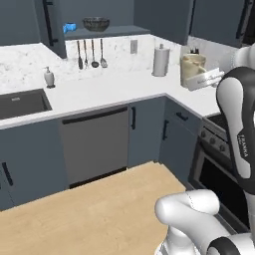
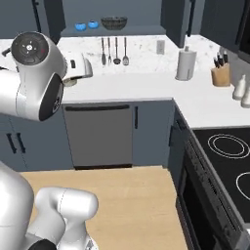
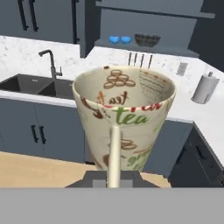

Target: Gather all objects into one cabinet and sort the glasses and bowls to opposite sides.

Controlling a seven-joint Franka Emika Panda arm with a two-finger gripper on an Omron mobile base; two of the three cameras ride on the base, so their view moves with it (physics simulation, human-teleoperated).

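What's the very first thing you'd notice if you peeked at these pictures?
The big cream mug with "tea" printed on it, held up close in the claw, right in front of the hand camera. Behind it, two shiny blue bowls sit on the open shelf next to a dark mesh basket, above the white counter.

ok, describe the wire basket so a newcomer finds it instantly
Look at the open shelf above the hanging utensils on the back wall. The wire basket sits there, right of two blue bowls. It's dark, see-through mesh and clearly bigger than them.
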